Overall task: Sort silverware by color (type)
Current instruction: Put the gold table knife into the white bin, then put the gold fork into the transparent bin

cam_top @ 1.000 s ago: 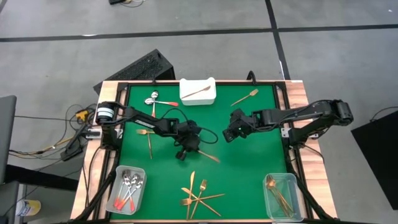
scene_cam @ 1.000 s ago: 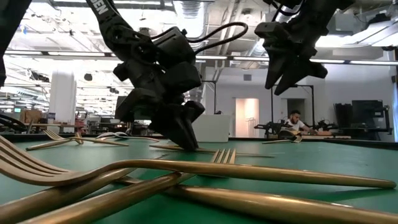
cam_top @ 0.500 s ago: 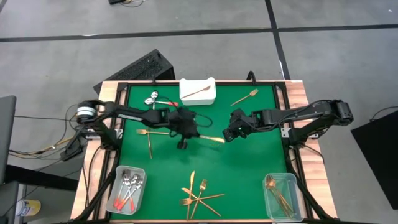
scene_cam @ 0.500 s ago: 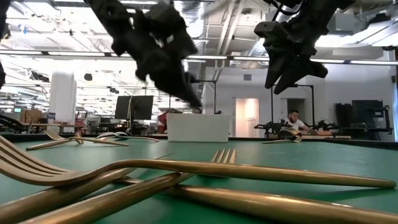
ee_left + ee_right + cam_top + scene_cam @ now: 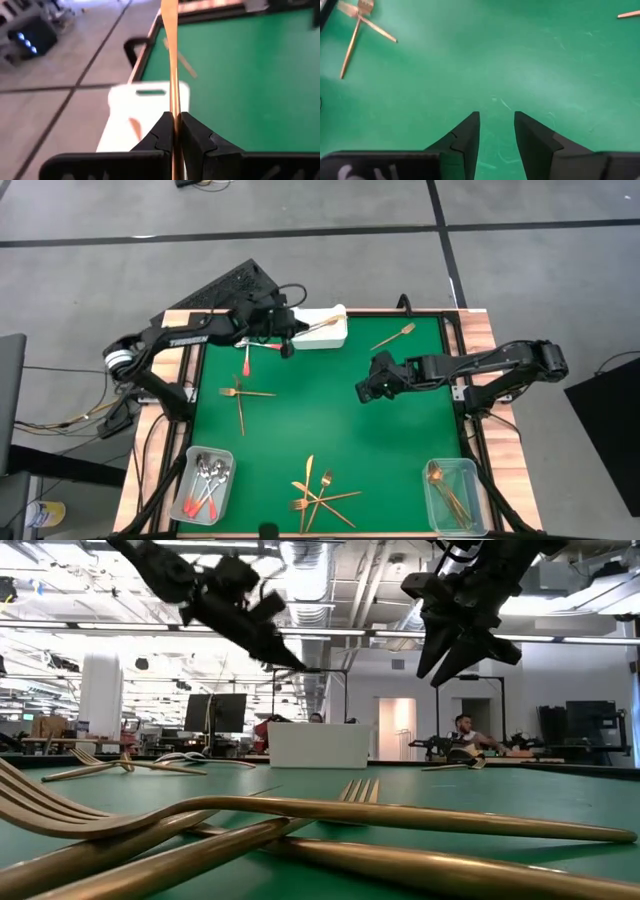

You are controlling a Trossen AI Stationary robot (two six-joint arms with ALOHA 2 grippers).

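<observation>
Clenched on a slim copper utensil [image 5: 172, 60], the left end effector [image 5: 287, 340] hangs beside the white tray [image 5: 318, 336] — the right end effector [image 5: 364, 392], fingers parted and empty, hovers over the green worktop [image 5: 400, 450].

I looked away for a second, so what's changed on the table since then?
The left tool, shut on a copper utensil, lifted it from mid-table and carried it to the white tray. The right tool narrowed slightly but hovers open in place. The gold pile and bins are unchanged.
</observation>
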